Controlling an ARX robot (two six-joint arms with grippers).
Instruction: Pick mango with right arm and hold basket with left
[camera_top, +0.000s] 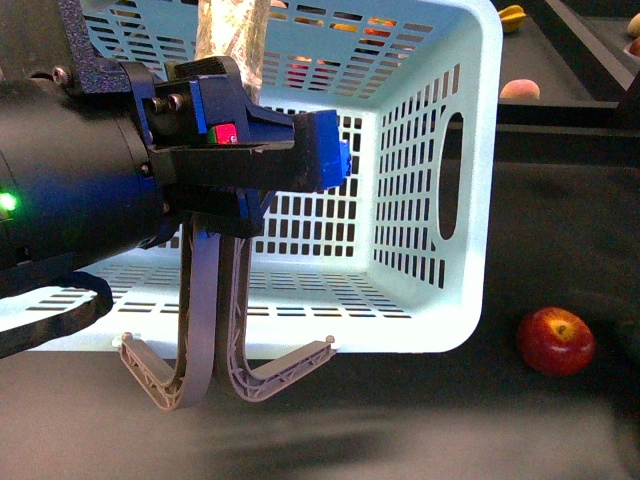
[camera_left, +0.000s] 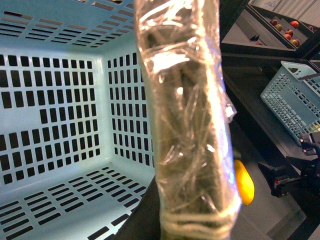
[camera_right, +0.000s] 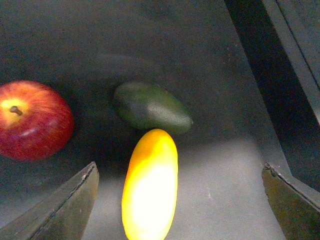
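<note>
Right wrist view: the mango (camera_right: 150, 185) lies ungrasped on the dark table (camera_right: 175, 40), between the wide-open jaws of the right gripper (camera_right: 180, 172). The left gripper (camera_top: 310, 150) is at the basket (camera_top: 470, 150); whether its jaws hold it, I cannot tell.

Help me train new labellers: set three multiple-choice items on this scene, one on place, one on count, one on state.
1. The mango lies: A in a bowl; B on the dark table; C on a plate.
2. Fruits in the right wrist view: A one; B three; C five.
3. The right gripper is: A open; B shut on the mango; C out of view.
Answers: B, bare table surrounds it; B, mango, red apple, dark green fruit; A, its fingers stand apart, the mango between them.
</note>
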